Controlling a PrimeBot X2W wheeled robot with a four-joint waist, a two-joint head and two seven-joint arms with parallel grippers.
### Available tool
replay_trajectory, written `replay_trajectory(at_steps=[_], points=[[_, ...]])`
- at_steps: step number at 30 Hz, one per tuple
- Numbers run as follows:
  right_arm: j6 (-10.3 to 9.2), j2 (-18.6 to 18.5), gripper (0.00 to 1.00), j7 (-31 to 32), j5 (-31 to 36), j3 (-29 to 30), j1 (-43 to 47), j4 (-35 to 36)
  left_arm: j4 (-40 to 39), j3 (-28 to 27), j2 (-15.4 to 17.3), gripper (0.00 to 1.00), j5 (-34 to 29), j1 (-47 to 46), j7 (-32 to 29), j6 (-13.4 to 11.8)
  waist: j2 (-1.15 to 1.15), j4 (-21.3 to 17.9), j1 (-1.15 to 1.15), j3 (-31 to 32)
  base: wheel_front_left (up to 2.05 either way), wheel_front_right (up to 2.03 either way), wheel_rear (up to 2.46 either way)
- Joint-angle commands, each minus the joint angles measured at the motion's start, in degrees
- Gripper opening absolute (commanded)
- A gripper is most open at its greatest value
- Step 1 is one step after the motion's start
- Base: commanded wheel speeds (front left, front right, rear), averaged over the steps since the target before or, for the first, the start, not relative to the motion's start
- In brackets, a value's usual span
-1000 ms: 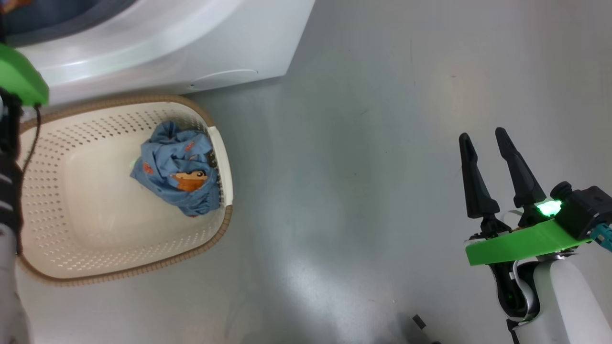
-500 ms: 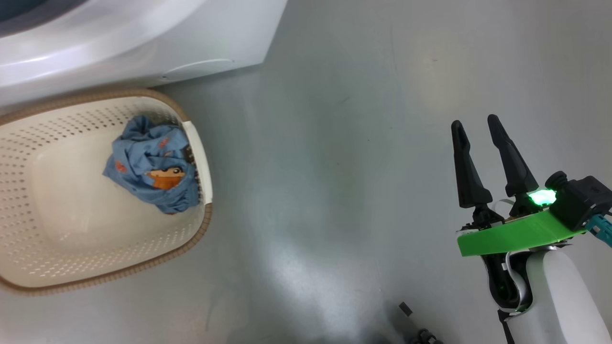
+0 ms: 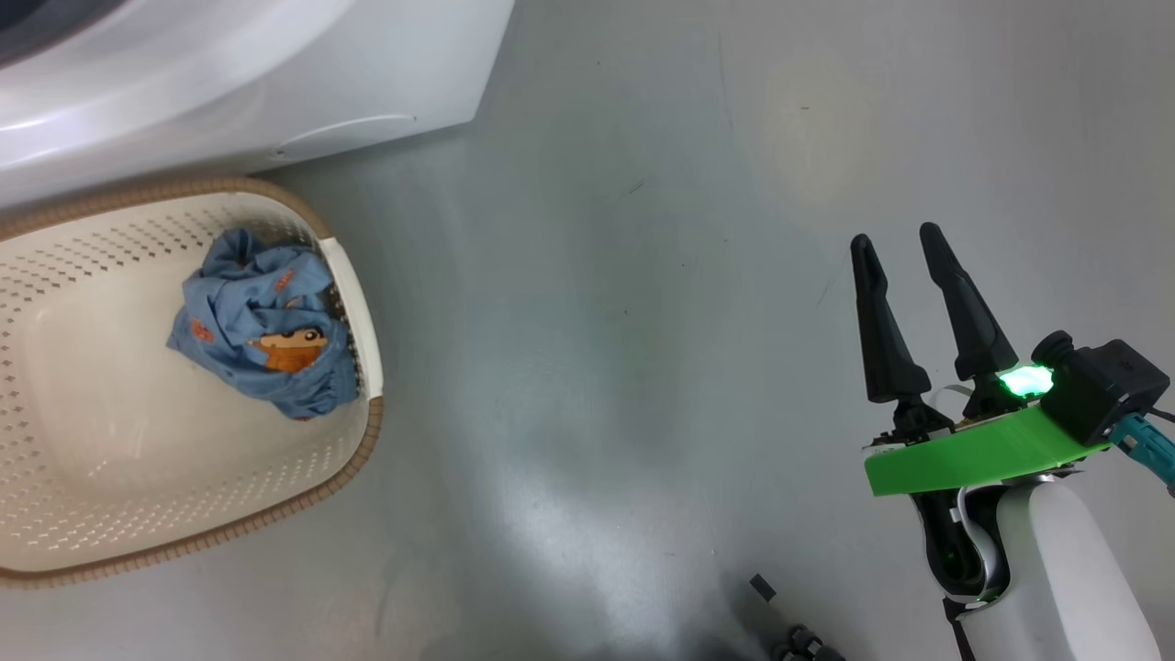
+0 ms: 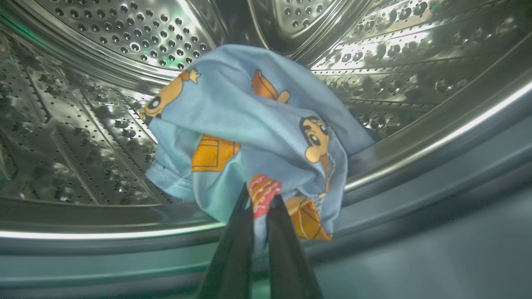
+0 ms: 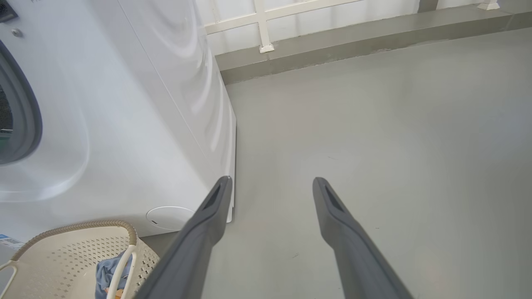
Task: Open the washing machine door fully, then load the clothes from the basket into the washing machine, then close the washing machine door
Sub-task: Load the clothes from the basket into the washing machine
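Note:
In the left wrist view my left gripper point(image 4: 259, 203) is shut on a light blue bundle of the clothes point(image 4: 257, 124) printed with orange cartoon figures, held inside the steel perforated drum of the washing machine point(image 4: 104, 83). Another blue bundle of clothes point(image 3: 262, 321) lies in the cream basket point(image 3: 55, 477) on the floor by the washing machine point(image 3: 229, 83). The same basket point(image 5: 62, 253) and the clothes point(image 5: 106, 272) show in the right wrist view. My right gripper point(image 3: 898, 240) hangs open over bare floor at the right, far from the basket; its fingers point(image 5: 208, 216) hold nothing.
Grey floor point(image 3: 624, 321) stretches between the basket and my right arm. A low kerb and white railing point(image 5: 291, 45) run behind the washing machine's side point(image 5: 158, 91). The grey-blue gasket point(image 4: 415, 232) rims the drum mouth below the held bundle.
The head camera has swung right, so basket and washing machine slide left in view. The left arm's green mount has left the picture. The right gripper stays open.

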State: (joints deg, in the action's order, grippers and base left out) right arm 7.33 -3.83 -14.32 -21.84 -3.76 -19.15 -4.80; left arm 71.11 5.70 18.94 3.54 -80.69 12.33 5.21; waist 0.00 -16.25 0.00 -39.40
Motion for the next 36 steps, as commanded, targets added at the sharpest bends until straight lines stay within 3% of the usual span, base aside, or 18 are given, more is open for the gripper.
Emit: replay_trajectory(at_steps=[1,2,4,5,21,30,36], points=[[0.16,0.0,1.0,-0.68,-0.52,-1.06,0.66,1.13,-0.51,0.29,2.69,0.41,-0.76,-1.69,-0.37,-0.28,0.0,0.08,0.0,-0.01,0.0,0.0,0.0],[0.16,0.03,1.0,-0.68,-0.5,-0.99,0.64,1.12,-0.16,0.37,2.68,0.47,-0.67,-2.01,-0.35,-0.26,0.0,0.13,0.0,-0.03,0.0,0.0,0.0],[0.16,0.12,1.0,-0.68,-0.44,-0.92,0.57,1.11,0.43,0.24,2.59,0.98,-0.26,-2.43,-0.26,-0.43,0.0,0.26,0.0,0.04,0.0,0.0,0.0],[0.16,0.17,1.0,-0.68,-0.42,-0.88,0.54,1.13,0.66,0.21,2.48,1.0,-0.05,-2.56,-0.2,-0.38,0.0,0.34,0.0,0.08,0.0,0.0,0.0],[0.16,-1.07,1.0,-0.68,0.14,0.19,1.42,0.62,0.24,-2.59,-1.34,1.0,6.14,2.41,2.56,1.14,0.0,3.86,0.0,3.17,0.0,0.0,0.0],[0.16,-3.33,1.0,-0.68,0.59,0.53,3.8,-1.1,-13.06,-6.37,-4.9,1.0,9.34,15.91,2.65,1.44,0.0,7.09,0.0,9.44,0.0,0.0,0.0],[0.16,-5.43,1.0,-0.68,0.63,1.22,6.55,-2.5,-22.97,-8.13,-7.75,1.0,7.82,28.61,2.66,0.04,0.0,9.7,0.0,15.73,0.0,0.0,0.0]])
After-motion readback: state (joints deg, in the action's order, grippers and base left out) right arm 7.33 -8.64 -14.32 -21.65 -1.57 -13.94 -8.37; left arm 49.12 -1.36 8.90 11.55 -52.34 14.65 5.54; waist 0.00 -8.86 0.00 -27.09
